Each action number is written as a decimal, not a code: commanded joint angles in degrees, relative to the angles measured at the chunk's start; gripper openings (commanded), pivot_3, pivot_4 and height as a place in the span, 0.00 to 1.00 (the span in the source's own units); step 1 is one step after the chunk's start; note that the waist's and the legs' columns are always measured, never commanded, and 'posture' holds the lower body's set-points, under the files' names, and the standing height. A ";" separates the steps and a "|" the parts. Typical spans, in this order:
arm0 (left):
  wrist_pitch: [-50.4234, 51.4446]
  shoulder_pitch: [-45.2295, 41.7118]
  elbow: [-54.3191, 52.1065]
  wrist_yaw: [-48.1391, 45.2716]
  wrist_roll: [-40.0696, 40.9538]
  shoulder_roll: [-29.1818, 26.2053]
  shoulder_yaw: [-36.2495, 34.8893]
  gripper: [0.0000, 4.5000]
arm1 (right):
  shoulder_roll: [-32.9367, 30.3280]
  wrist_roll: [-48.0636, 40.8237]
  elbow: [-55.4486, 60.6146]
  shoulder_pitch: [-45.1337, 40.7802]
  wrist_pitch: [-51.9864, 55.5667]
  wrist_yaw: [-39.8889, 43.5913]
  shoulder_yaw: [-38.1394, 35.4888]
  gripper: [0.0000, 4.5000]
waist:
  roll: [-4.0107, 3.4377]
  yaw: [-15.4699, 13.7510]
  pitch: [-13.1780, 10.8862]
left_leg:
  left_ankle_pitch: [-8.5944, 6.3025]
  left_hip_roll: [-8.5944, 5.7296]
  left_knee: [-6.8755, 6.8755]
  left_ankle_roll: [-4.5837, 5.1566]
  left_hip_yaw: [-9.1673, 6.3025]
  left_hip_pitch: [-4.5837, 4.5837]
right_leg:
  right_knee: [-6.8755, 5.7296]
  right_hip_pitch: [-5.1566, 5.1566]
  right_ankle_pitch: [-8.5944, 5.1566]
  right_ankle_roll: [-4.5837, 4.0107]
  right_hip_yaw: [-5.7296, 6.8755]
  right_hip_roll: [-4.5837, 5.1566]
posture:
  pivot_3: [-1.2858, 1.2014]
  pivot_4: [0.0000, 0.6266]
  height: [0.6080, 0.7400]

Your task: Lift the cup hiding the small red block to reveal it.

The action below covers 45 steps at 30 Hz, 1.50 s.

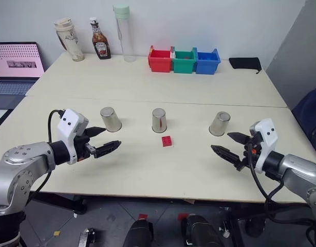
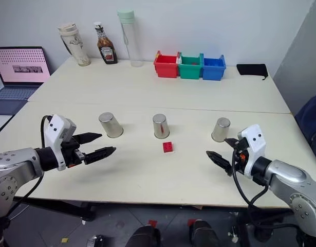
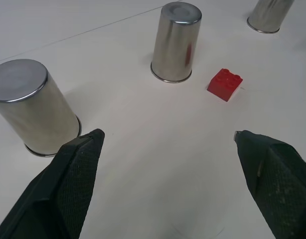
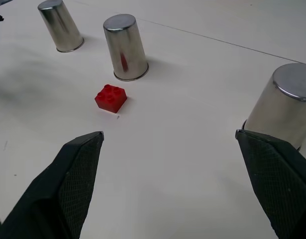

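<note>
Three shiny silver cups stand upside down in a row on the table: a left cup (image 1: 111,119), a middle cup (image 1: 159,120) and a right cup (image 1: 220,124). The small red block (image 1: 167,141) lies uncovered on the table just in front of the middle cup, also seen as the block (image 3: 225,83) in the left wrist view. My left gripper (image 1: 111,138) hovers open and empty in front of the left cup. In front of the right cup my right gripper (image 1: 221,141) is open too, with nothing between its fingers.
Red (image 1: 160,59), green (image 1: 184,60) and blue (image 1: 207,62) bins stand at the back. A ketchup bottle (image 1: 100,39), a beige tumbler (image 1: 69,40) and a clear bottle (image 1: 124,33) stand back left. A laptop (image 1: 16,64) sits far left, a black pouch (image 1: 245,63) back right.
</note>
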<state>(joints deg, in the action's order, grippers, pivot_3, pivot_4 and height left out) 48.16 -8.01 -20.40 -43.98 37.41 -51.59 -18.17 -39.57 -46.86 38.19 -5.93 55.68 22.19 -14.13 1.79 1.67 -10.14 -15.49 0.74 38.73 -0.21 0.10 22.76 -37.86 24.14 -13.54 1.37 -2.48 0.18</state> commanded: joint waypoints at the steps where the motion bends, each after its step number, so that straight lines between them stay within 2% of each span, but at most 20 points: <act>1: -0.53 -1.09 -1.16 -0.14 0.27 -0.37 -0.66 0.99 | -0.06 -1.48 2.01 -1.16 0.26 -0.43 -0.46 1.00 | 0.00 0.00 0.00 | 0.00 0.00 0.00 0.00 0.00 0.00 | 0.00 0.00 -0.01 -0.01 0.00 0.00 | 0.52 0.24 1.00; 21: -0.99 0.03 -0.38 -0.27 -0.08 -0.03 -1.45 0.99 | -0.99 -0.23 0.23 -1.45 -1.39 0.47 0.72 1.00 | 0.00 0.00 0.00 | 0.00 0.00 0.00 0.00 -0.01 0.01 | 0.01 0.01 -0.02 -0.03 -0.01 0.00 | 0.52 0.24 1.00; 45: -3.13 -2.00 2.22 -1.82 -1.80 -0.11 1.24 0.99 | -0.08 2.44 0.19 -0.63 -3.17 1.68 1.21 1.00 | 0.00 0.00 -0.01 | 0.00 0.02 -0.02 0.00 -0.03 0.04 | 0.06 0.02 -0.02 -0.04 0.00 0.01 | 0.52 0.24 1.00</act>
<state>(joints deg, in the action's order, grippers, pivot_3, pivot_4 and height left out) 45.88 -8.86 -17.39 -45.73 35.93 -51.54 -17.04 -39.88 -44.02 36.60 -5.94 53.44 23.74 -12.24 1.79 1.67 -10.14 -15.49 0.76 38.72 -0.21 0.07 22.80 -37.80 24.16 -13.56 1.34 -2.49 0.19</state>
